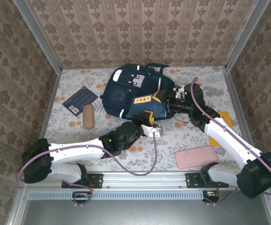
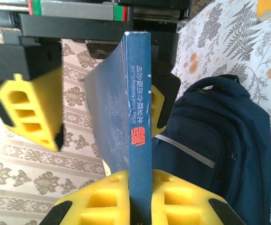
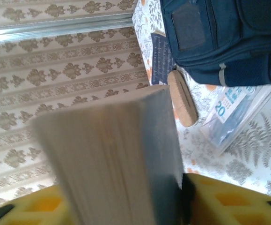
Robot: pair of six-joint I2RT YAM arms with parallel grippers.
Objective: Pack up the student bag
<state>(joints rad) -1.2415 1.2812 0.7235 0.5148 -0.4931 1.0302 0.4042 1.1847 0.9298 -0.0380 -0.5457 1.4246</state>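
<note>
One navy-blue bound book (image 2: pixel 139 93), two grippers.
Left gripper (image 2: pixel 140 201) pinched on spine; right gripper (image 3: pixel 126 213) hold unclear; navy-blue fabric backpack (image 2: pixel 219 140) just beyond.

Book (image 2: pixel 139 93) blocks student bag (image 1: pixel 126 89) front; table (image 1: pixel 175 140) centre under the grippers.

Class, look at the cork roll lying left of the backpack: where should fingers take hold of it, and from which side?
Probably around its middle, from above. The cork roll lies on its side on the table, so fingers can close across its long rounded flanks, which look free.
</note>
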